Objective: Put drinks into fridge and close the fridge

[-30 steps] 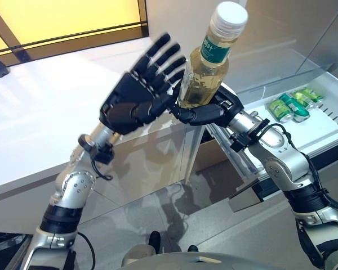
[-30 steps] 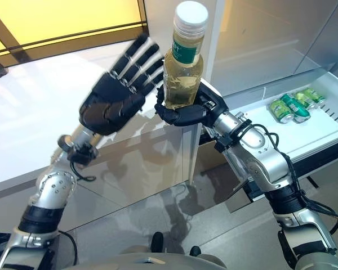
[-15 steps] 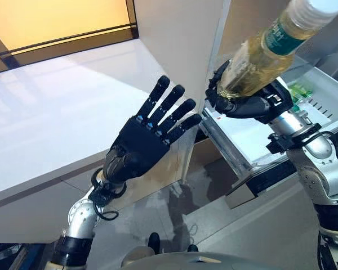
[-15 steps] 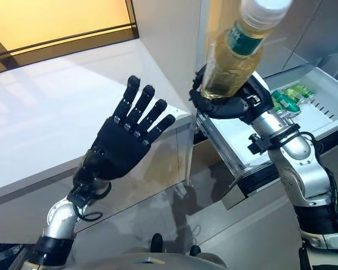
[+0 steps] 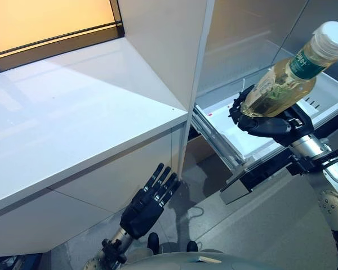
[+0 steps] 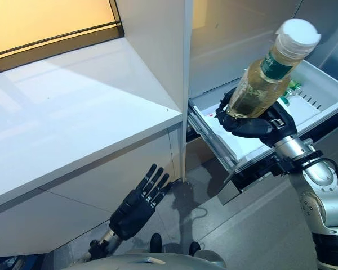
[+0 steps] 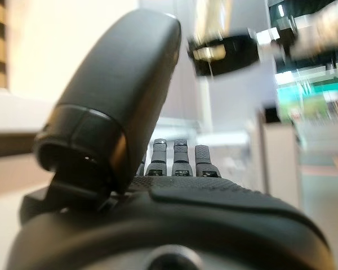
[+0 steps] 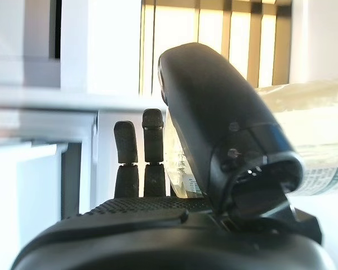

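Observation:
My right hand (image 5: 268, 124) is shut on a clear bottle (image 5: 285, 80) of yellow drink with a green label and white cap. It holds the bottle tilted above the open white fridge drawer (image 5: 227, 129). The same hand (image 6: 253, 125) and bottle (image 6: 261, 83) show in the right eye view, and the bottle shows past the thumb in the right wrist view (image 8: 315, 140). Green drinks (image 6: 293, 86) lie at the drawer's far end, mostly hidden behind the bottle. My left hand (image 5: 148, 202) hangs low by the counter front, open and empty, and its straight fingers (image 7: 177, 161) show in the left wrist view.
A white counter (image 5: 73, 124) fills the left side. A tall white panel (image 5: 174, 45) stands at its right edge, beside the drawer. Grey floor (image 5: 265, 225) lies below the drawer front.
My right hand has carried the bottle right over the drawer. My left hand has dropped from chest height to low beside the counter. The camera has turned.

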`<state>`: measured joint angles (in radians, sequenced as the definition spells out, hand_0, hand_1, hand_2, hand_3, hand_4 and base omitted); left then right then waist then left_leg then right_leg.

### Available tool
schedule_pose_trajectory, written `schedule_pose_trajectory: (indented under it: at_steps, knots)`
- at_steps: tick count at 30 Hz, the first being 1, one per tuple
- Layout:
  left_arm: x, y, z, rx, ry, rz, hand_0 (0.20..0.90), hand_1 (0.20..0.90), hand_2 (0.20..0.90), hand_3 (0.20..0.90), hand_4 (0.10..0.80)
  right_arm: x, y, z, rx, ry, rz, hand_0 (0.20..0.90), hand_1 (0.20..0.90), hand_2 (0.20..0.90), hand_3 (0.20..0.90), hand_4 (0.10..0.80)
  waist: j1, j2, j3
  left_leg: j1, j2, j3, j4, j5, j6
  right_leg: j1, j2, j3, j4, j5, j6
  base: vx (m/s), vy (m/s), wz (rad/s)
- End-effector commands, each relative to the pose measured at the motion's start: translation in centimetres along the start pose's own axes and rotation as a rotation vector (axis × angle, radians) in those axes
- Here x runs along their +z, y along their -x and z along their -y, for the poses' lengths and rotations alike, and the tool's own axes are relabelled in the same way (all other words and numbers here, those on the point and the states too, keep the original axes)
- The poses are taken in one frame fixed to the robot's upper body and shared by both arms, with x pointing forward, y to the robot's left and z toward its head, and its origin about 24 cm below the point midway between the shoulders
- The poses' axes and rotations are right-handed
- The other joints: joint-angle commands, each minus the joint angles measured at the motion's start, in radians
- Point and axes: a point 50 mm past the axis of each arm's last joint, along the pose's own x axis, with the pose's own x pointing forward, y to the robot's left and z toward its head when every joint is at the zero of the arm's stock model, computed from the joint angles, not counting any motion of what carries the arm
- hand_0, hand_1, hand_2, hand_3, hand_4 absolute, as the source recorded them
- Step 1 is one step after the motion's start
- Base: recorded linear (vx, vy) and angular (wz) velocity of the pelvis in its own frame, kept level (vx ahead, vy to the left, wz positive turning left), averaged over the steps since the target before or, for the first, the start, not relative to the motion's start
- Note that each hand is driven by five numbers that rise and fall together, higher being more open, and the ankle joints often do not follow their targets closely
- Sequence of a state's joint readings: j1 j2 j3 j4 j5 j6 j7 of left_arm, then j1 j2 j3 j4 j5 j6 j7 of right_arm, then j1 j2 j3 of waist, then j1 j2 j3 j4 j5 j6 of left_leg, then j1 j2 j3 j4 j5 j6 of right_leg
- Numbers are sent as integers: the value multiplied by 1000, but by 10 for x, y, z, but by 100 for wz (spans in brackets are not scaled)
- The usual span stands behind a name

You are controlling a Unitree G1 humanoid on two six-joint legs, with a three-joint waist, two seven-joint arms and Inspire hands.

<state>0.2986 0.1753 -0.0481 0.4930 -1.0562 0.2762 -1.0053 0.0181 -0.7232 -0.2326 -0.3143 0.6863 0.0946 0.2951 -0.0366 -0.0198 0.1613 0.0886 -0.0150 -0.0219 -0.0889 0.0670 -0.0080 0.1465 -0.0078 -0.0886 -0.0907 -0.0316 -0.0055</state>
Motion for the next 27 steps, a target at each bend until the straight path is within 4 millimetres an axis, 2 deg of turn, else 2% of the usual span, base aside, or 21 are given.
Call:
schedule_pose_trajectory:
  at_steps: [1, 4, 6, 7, 13, 16, 21, 27]
  knots:
    - [20, -9, -8, 124, -199, 4, 900, 900, 900, 900, 800, 79, -6, 18, -63, 161, 415, 300, 300, 300, 200, 100, 8, -46, -114, 23, -24, 15, 2, -115, 9, -65, -15, 17, 23, 59, 87, 26, 10, -6]
    - [42, -3, -23, 415, -377, 51, 900, 900, 900, 900, 800, 81, -15, 25, -127, 276, 372, 300, 300, 300, 200, 100, 10, -50, -113, 21, -26, 16, 2, -111, 11, -66, -14, 16, 22, 61, 88, 9, 6, -4]
    - [53, -4, -24, 498, -470, 66, 900, 900, 900, 900, 800, 83, -23, 27, -148, 303, 345, 300, 300, 300, 200, 100, 16, -54, -113, 20, -27, 15, 2, -109, 10, -66, -15, 13, 21, 60, 89, 24, 3, -4]
    - [63, -5, -26, 605, -630, 52, 900, 900, 900, 900, 800, 82, -29, 34, -184, 365, 300, 300, 300, 300, 200, 100, 24, -61, -112, 17, -28, 14, 3, -107, 10, -66, -15, 6, 21, 60, 88, 33, -3, 1]
    - [73, 11, -40, 914, -893, 35, 900, 900, 900, 900, 800, 75, -44, 63, -275, 506, 158, 300, 300, 300, 200, 100, 60, -81, -105, 13, -30, 10, 6, -102, 9, -60, -20, -22, 19, 62, 89, 36, -9, 2]
    - [77, 22, -45, 1045, -972, 12, 900, 900, 900, 900, 800, 71, -51, 74, -302, 567, 83, 300, 300, 300, 200, 100, 77, -87, -102, 11, -32, 5, 8, -101, 9, -58, -23, -34, 20, 61, 89, 47, -3, 7]
    - [76, 39, -53, 1164, -1020, -71, 900, 900, 900, 900, 800, 69, -61, 88, -320, 643, -16, 300, 300, 300, 200, 100, 104, -94, -95, 13, -35, 1, 11, -102, 9, -51, -27, -52, 20, 59, 89, 67, 3, 7]
    - [68, 62, -62, 1237, -1002, -181, 900, 900, 900, 900, 800, 65, -76, 105, -307, 761, -157, 300, 300, 300, 200, 100, 141, -102, -89, 13, -37, -11, 14, -101, 9, -43, -28, -67, 23, 53, 86, 96, 0, 5]
